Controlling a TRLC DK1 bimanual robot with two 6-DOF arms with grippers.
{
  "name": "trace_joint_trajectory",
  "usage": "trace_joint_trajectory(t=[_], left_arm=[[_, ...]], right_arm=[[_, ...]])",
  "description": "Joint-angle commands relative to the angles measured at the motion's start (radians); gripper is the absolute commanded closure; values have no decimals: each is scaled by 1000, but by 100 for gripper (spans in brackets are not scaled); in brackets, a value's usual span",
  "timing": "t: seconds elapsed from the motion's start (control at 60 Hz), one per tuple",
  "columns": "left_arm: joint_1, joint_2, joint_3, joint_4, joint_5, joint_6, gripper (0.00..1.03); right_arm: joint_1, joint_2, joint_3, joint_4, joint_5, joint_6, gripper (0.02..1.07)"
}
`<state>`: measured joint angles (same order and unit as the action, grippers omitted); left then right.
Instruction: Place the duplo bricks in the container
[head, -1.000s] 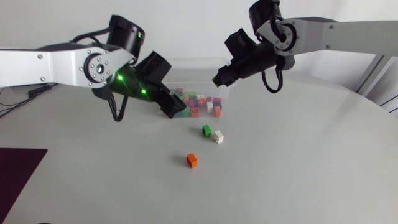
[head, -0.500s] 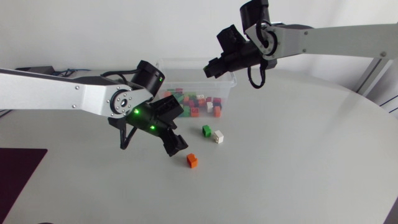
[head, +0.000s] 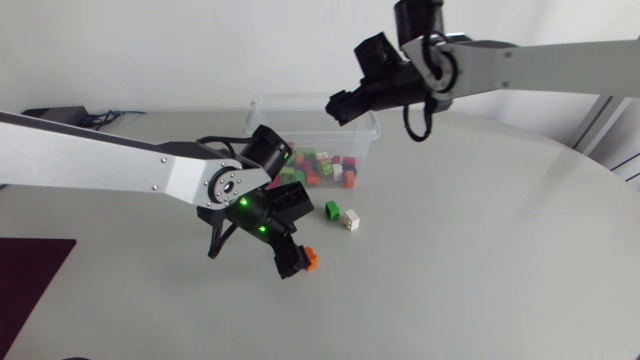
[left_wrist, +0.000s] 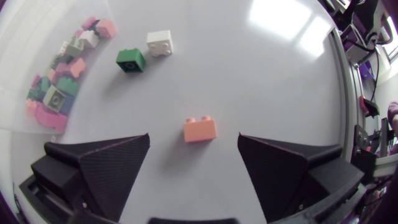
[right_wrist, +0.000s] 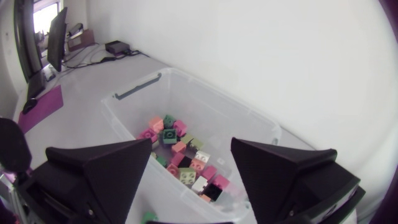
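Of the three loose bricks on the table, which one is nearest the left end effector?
The orange brick, lying between the open fingers of the left end effector; the green brick and white brick sit together farther ahead.

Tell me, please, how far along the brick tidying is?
Done: a pile of bricks lies in the container. In hand: the left gripper is open around the orange brick on the table, not touching it. Left: that brick, plus the green brick and white brick nearer the container. The right gripper hangs open and empty over the container.
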<state>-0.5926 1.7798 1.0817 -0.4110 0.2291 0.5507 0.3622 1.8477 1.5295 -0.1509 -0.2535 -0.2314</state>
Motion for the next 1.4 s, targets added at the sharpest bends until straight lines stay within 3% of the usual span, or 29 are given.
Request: trace_joint_trajectory(t=[0.0, 0.3, 0.817, 0.933, 1.017, 1.05, 1.1, 1.117, 1.35, 1.383], left_arm=[[-7, 49, 23, -28, -11, 17, 5], [-18, 127, 167, -137, -63, -15, 6], [-56, 214, 219, -155, -99, -46, 11], [-73, 231, 225, -160, -99, -54, 22], [-81, 248, 233, -169, -99, -60, 38], [-81, 253, 236, -175, -99, -63, 47], [-81, 260, 241, -175, -100, -67, 72], [-79, 262, 242, -176, -105, -71, 75], [-69, 253, 248, -238, -120, -74, 78], [-65, 240, 247, -244, -120, -74, 78]], right_arm=[[-54, -148, -101, 19, -26, 15, 6], [-226, -360, -376, 22, -125, 21, 6], [-175, -412, -595, 33, -76, -37, 7], [-137, -404, -597, 2, -53, -48, 7], [-100, -380, -597, -16, -20, -49, 9], [-83, -364, -594, -24, -1, -49, 13], [-51, -337, -591, -33, 33, -51, 13], [-43, -329, -589, -35, 39, -51, 13], [46, -216, -571, -47, 122, -45, 18], [55, -194, -565, -49, 128, -43, 22]])
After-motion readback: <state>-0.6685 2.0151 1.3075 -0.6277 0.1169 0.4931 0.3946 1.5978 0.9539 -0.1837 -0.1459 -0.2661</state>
